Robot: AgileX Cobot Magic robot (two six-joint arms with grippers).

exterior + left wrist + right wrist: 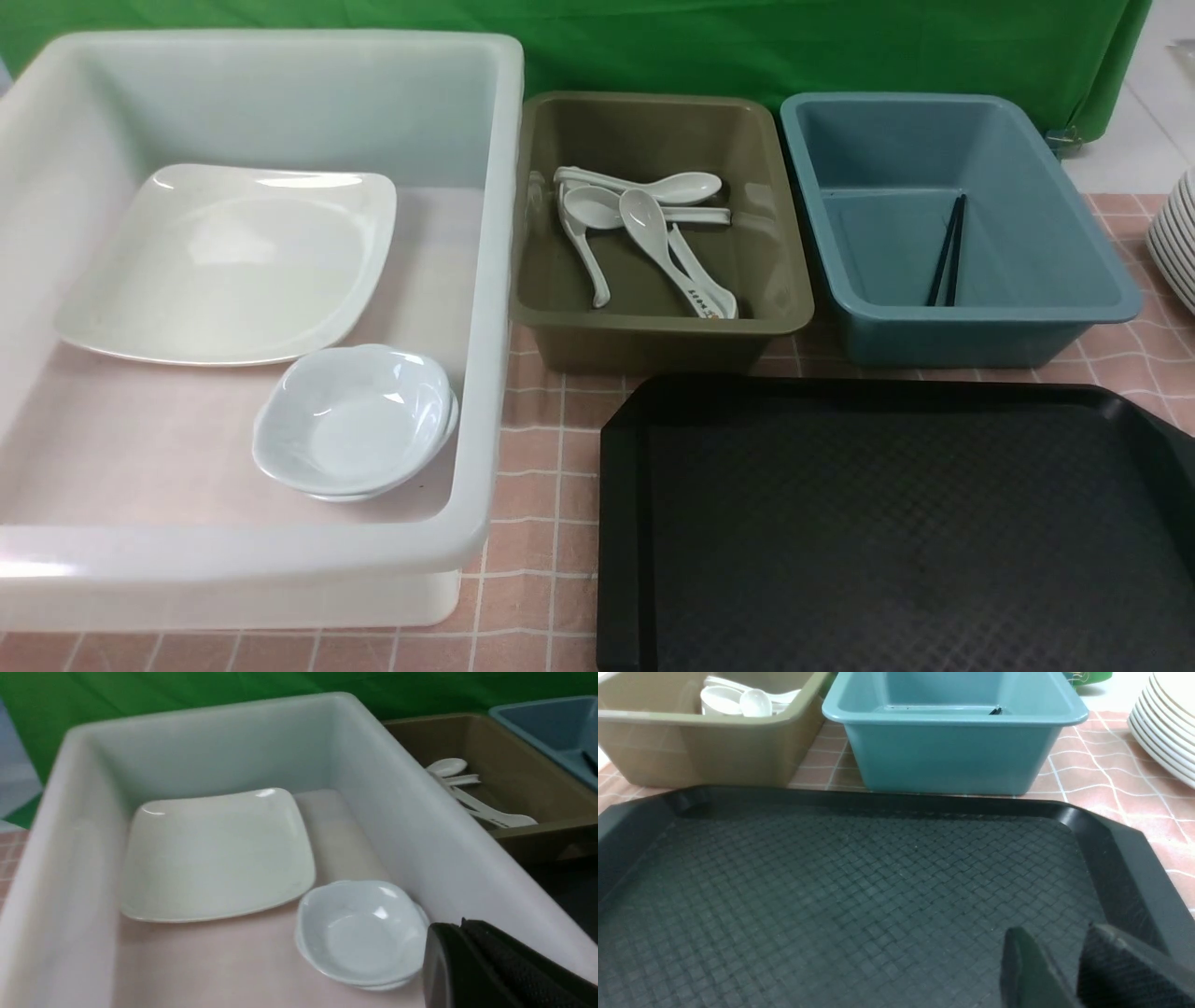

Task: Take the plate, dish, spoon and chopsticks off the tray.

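Looks like we're basically done: tray (896,523) bare, plate (229,261) in the white bin (495,280), marked spoon (677,252) in the olive one, chopsticks (948,250) in the blue, so just park the closed left pincer (467,961) and slightly parted, empty right pincer (1064,970) clear.

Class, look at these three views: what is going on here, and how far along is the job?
The clearing looks finished. The black tray holds nothing. The plate and stacked small dishes lie in the white bin, the marked spoon lies with other spoons in the olive bin, and the chopsticks are in the blue bin. Neither arm holds anything: the left gripper sits shut over the white bin, and the right gripper, fingers apart, is above the tray.
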